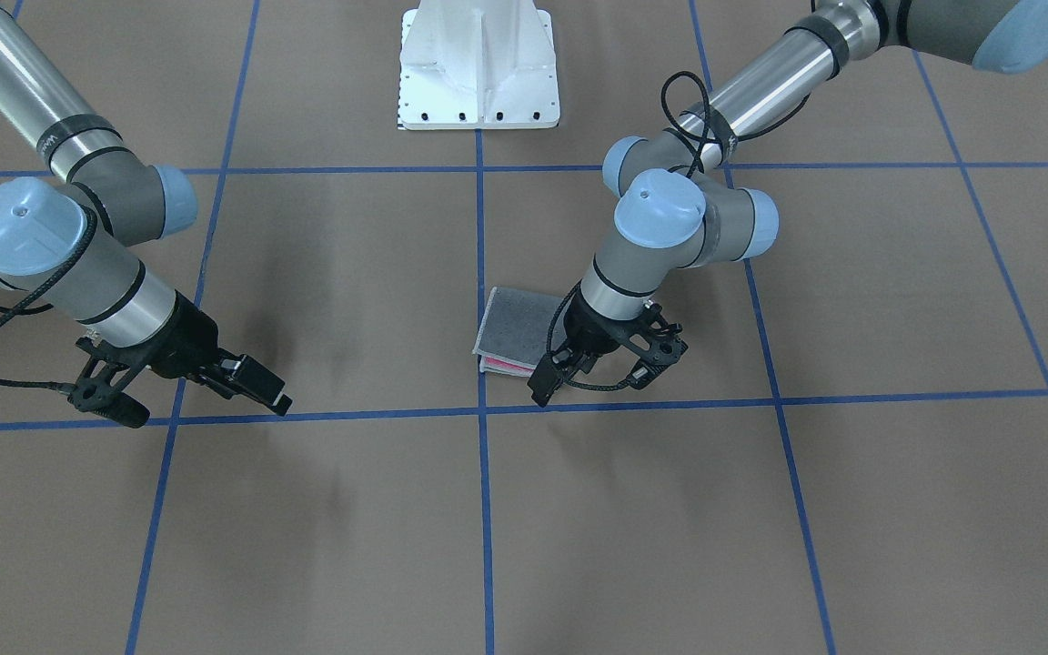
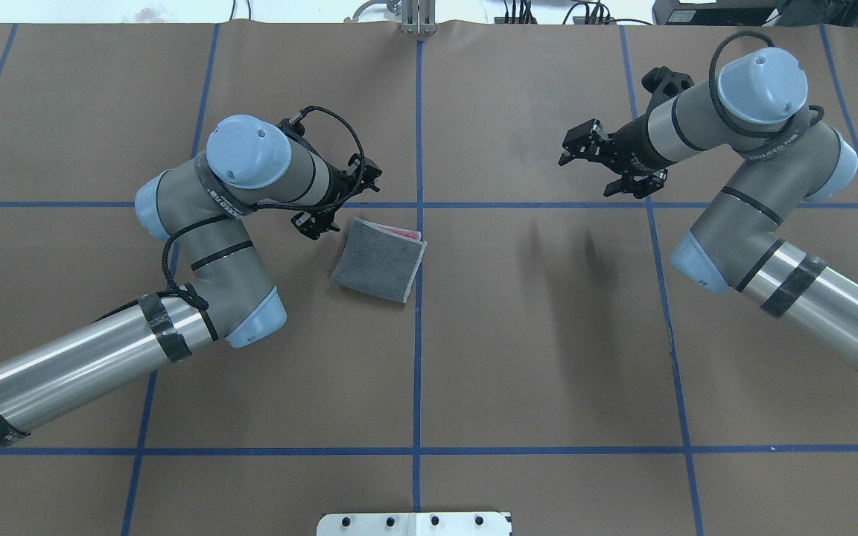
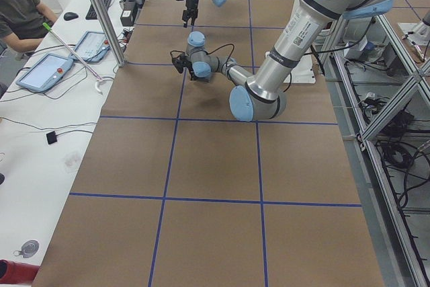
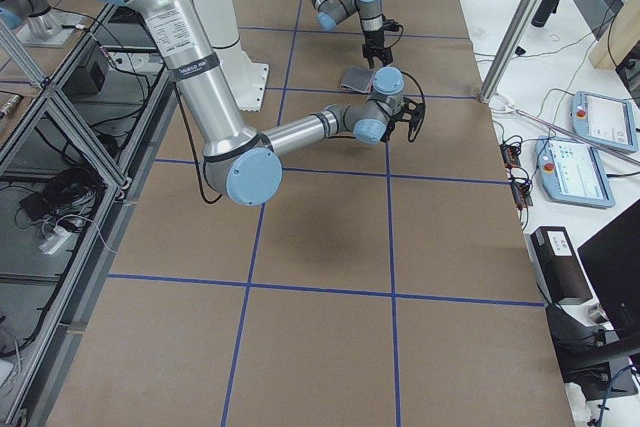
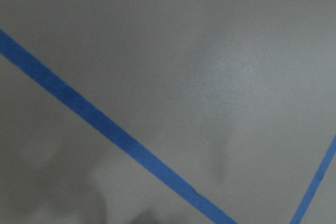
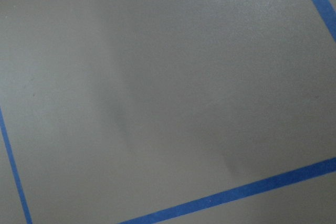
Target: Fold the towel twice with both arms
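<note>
Two arms, the left arm (image 2: 198, 223) and the right arm (image 2: 742, 223), reach out from the white pedestal base (image 1: 478, 64) over a brown surface (image 1: 633, 528) gridded with blue tape (image 1: 480, 227). Towel (image 2: 378, 260): folded to a small, thick square, dark grey face up, pink layers showing at the edge turned away from the base. It lies flat, out in front of the base, just to the robot's left of the base's middle. Left fingers (image 1: 547, 382): just beside the towel corner farthest from the base, grasping nothing; wide open. Right fingers (image 1: 260, 387): well off to the base's right, grasping nothing; likewise wide open.
</note>
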Available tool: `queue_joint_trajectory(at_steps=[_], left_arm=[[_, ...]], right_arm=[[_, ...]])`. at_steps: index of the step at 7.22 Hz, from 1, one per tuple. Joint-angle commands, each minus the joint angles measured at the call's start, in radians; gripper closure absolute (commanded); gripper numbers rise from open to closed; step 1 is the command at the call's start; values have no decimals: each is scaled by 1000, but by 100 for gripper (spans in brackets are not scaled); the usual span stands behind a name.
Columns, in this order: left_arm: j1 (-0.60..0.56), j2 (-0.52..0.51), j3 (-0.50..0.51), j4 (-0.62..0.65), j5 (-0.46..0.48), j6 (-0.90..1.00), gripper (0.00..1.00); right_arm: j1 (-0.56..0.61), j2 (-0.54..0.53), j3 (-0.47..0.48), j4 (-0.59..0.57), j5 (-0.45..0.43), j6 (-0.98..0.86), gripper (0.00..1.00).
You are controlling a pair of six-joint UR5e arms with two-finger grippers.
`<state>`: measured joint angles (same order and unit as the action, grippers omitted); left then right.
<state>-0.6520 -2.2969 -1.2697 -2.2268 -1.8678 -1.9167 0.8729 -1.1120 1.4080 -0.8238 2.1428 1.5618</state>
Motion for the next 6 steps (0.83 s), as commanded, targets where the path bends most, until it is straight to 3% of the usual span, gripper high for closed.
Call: queue_joint_trajectory(at_steps=[1, 6], left_arm=[[-18, 19, -65, 7, -28, -2, 0], [12, 30, -100, 7, -22, -77, 0]], right_arm=[[1, 1, 2, 0, 2, 1, 0], [11, -3, 9, 0, 9, 1, 0]])
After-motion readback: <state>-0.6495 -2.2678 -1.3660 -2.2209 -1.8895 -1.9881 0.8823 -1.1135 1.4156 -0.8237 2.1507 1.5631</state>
